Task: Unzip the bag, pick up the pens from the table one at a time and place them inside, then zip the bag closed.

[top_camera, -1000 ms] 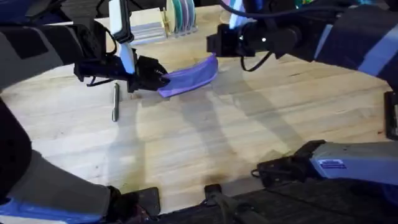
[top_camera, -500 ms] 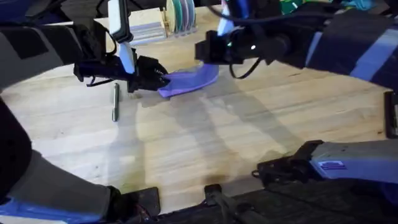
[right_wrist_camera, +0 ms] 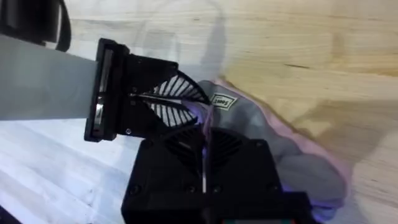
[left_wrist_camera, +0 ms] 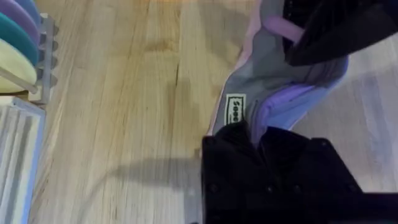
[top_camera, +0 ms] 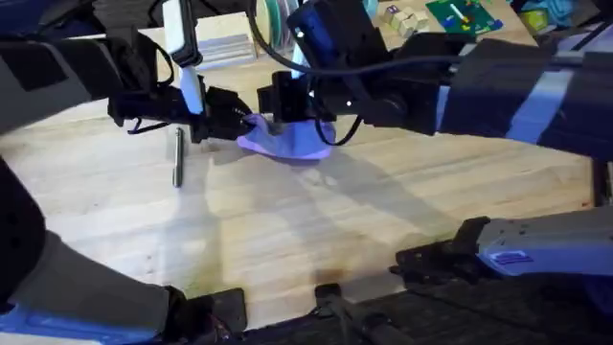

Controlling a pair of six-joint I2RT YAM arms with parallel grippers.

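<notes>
The lavender bag (top_camera: 302,146) lies slumped on the table (top_camera: 335,220) at the back centre. My left gripper (top_camera: 239,120) is shut on the bag's left end; in the left wrist view its black fingers (left_wrist_camera: 236,134) pinch the fabric beside a small label on the bag (left_wrist_camera: 273,68). My right gripper (top_camera: 273,120) has reached across to that same end. In the right wrist view it (right_wrist_camera: 204,146) is shut at the zipper edge of the bag (right_wrist_camera: 292,155), facing the left gripper (right_wrist_camera: 158,99). One dark pen (top_camera: 177,158) lies on the table left of the bag.
A rack of coloured discs (top_camera: 273,19) and a white ridged block (top_camera: 225,48) stand at the back behind the grippers. A green board (top_camera: 460,14) and small items lie at the far right. Open tabletop stretches in front of the bag.
My right gripper has travelled left along the bag from its right end to its left end. The bag has dropped from a raised slant to a flatter slump. The left gripper and pen stayed put.
</notes>
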